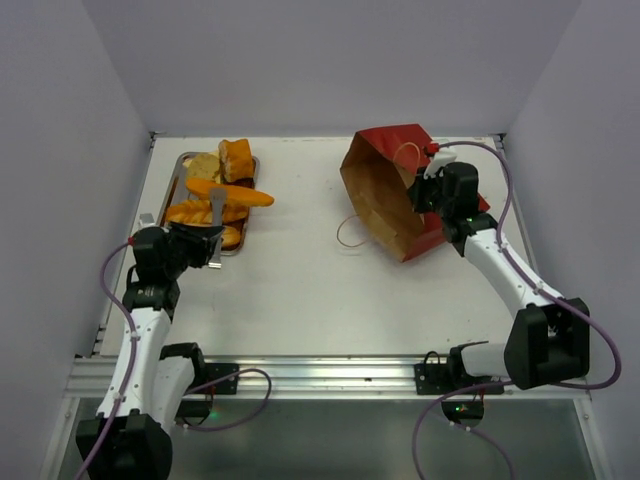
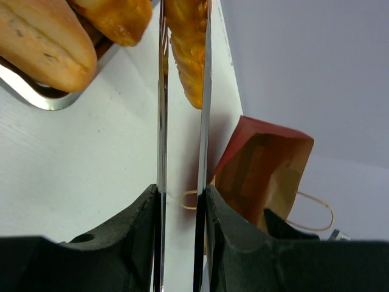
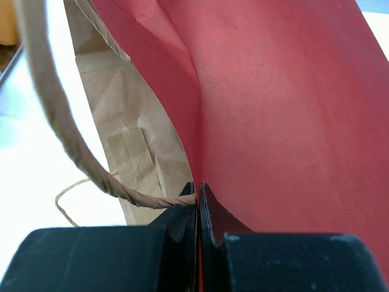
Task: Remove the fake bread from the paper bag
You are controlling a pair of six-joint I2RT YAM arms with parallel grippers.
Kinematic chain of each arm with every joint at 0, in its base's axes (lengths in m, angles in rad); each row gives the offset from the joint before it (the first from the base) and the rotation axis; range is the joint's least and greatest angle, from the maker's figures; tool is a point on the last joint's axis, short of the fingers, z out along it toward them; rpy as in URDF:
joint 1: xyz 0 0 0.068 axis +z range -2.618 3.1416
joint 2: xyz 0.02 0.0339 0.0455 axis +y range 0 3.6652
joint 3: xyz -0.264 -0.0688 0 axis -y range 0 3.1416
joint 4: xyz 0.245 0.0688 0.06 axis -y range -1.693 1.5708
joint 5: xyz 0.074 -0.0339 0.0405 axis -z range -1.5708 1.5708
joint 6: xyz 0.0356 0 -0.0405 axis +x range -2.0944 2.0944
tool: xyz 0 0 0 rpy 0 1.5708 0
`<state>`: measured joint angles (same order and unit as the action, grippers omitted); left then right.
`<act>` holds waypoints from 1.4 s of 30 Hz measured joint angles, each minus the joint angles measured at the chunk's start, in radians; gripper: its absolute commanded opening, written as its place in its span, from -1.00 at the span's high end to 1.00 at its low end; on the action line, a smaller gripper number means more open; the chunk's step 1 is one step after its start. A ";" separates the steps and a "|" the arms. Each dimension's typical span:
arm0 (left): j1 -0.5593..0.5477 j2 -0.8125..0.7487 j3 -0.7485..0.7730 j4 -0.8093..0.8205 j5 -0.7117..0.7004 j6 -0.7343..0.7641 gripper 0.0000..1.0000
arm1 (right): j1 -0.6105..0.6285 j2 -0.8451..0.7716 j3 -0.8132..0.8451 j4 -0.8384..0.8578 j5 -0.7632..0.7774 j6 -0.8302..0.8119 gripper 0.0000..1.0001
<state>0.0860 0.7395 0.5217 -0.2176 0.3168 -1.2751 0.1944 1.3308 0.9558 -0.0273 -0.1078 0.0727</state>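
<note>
Red paper is clamped tight between the right gripper's (image 3: 198, 205) jaws: the wall of the tall red paper bag with a plain brown inside (image 3: 285, 109) is held right at its rim, and a tan string handle (image 3: 140, 196) is seen running into the same pinch. From above, the bag (image 1: 385, 195) is shown tipped over at the far right of the white table (image 1: 300, 290), mouth turned leftward, with a second string loop (image 1: 350, 232) lying on the tabletop beside it. At far left, pieces of orange fake bread (image 1: 228, 192) are piled on a shallow steel tray (image 1: 180, 172). In the left wrist view and from above, thin shiny blades (image 2: 161, 91) are made out, running forward from the left gripper (image 2: 181, 194), whose jaws are set narrowly apart; bread is seen at the blade tips, but whether it is gripped cannot be told. The right arm (image 1: 500, 265) is stretched far forward, and the left arm (image 1: 140, 335) is bent up toward the tray.
</note>
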 measured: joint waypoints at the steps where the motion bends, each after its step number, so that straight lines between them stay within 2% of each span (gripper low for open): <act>1: 0.022 0.013 0.000 0.000 -0.003 -0.006 1.00 | -0.003 -0.003 -0.001 0.000 -0.002 0.003 1.00; 13: 0.075 0.040 0.029 -0.029 -0.063 -0.086 1.00 | -0.013 -0.012 -0.010 0.002 -0.021 0.021 1.00; 21: 0.099 0.093 0.003 0.037 -0.076 -0.171 1.00 | -0.016 -0.012 -0.013 0.002 -0.031 0.023 1.00; 33: 0.125 0.194 -0.011 0.155 -0.090 -0.191 1.00 | -0.023 -0.012 -0.014 0.002 -0.042 0.025 1.00; 37: 0.130 0.202 -0.040 0.167 -0.089 -0.191 0.82 | -0.027 -0.012 -0.014 0.002 -0.042 0.025 1.00; 42: 0.131 0.205 -0.049 0.172 -0.088 -0.191 0.34 | -0.029 -0.012 -0.014 0.002 -0.045 0.025 1.00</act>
<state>0.2169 0.9447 0.4728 -0.0452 0.2287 -1.4658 0.1654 1.3190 0.9421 -0.0250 -0.1532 0.0978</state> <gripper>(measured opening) 0.356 0.026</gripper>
